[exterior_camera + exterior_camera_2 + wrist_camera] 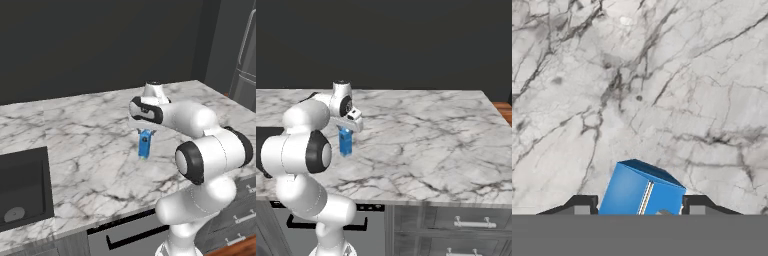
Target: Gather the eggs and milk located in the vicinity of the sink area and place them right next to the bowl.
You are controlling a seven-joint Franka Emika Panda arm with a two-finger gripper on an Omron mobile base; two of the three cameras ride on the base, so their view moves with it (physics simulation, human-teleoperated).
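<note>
Marble tabletop (pixel 75 135) is lying under fingers (pixel 639 202), which are gripping the milk (pixel 144 144) upright, hanging straight down between them.

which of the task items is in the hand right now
The milk, the blue carton, sits between the hand's fingers above the marble counter.

milk carton (pixel 144 145): 1 | sink (pixel 22 187): 1 | pincer (pixel 145 132): 1
</note>
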